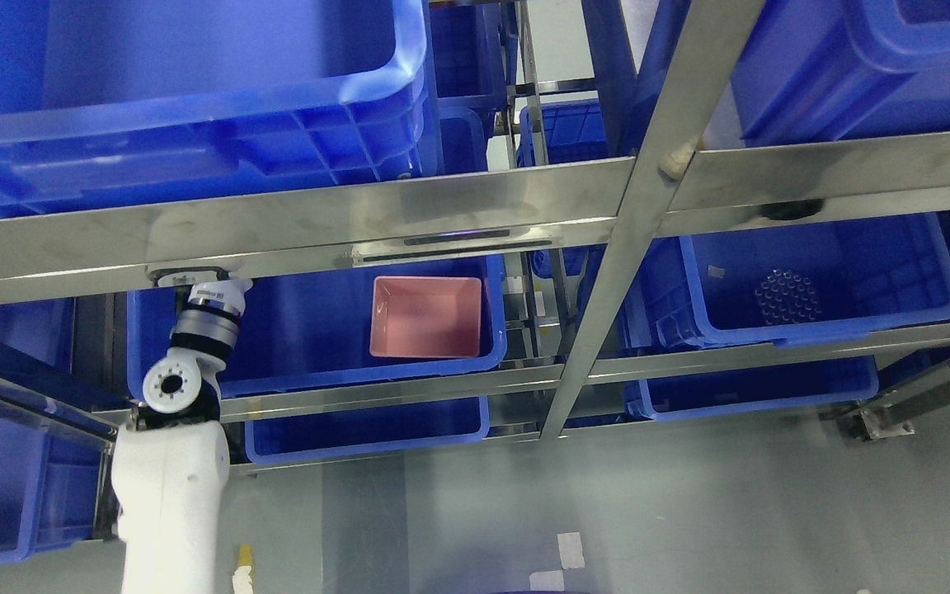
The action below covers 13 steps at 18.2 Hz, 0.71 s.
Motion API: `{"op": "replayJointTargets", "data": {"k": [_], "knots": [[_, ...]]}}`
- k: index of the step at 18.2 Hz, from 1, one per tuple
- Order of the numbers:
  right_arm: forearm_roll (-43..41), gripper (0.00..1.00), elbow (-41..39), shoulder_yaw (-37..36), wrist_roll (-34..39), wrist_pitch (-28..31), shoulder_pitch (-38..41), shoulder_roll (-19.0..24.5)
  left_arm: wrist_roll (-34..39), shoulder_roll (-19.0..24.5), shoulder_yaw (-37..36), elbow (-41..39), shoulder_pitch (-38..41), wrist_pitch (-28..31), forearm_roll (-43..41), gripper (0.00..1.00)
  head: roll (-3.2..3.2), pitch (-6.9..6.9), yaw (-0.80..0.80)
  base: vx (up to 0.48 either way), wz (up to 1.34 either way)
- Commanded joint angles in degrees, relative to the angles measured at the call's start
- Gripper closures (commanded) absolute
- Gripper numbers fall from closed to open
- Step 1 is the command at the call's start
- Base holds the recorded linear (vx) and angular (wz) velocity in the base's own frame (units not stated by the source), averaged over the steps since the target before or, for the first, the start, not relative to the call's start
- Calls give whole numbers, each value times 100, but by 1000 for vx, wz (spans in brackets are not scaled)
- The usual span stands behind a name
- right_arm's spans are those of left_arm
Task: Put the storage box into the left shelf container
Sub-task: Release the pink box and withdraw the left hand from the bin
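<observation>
- You are looking at a steel shelf rack (475,206) filling the frame, its bright rails running across and one upright post slanting down the middle, with grey floor (607,511) below.
- Along the top tier, a large blue crate (186,91) sits at the rack's left end and another blue crate (862,66) at its right end; what either holds is out of your sight.
- On the middle tier left of the post, the left shelf container (310,330) is an open blue bin, and inside it, toward its right wall, rests the pink storage box (425,316), upright, open-topped and empty as far as you can see.
- By that showing, the placing looks done: the box lies within the container and nothing grips it. What remains for you, in judgement, is to draw the arm clear of the rail.
- Right of the post on the same tier, a second blue bin (805,280) carries a small dark cluster of round objects (787,297), too small to name.
- Lower blue bins (368,425) sit beneath both, their contents hidden by the rails.
- Your left arm (170,487) rises from the lower left, its wrist (207,318) reaching up at the container's left end; the hand is hidden behind the rail, so you cannot tell whether the fingers are spread or curled.
- The right arm is not in the frame.
</observation>
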Motion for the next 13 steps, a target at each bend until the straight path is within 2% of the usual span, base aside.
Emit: {"op": "replayJointTargets", "data": {"k": [1,7,13], "knots": [[-123,0,-100,1,-5,4,-26,-100,713,-140,-372,-2541,1259,59,390,0,0,0,0,0,0],[-123,0,-100,1,-5,4,-17,-100,722,-140,-433,-2631,1980,-354,390,0,0,0,0,0,0],[-123,0,-100,1,-5,-5,-17,-100,722,-140,-407,-2631,2148,-495,390,0,0,0,0,0,0]]}}
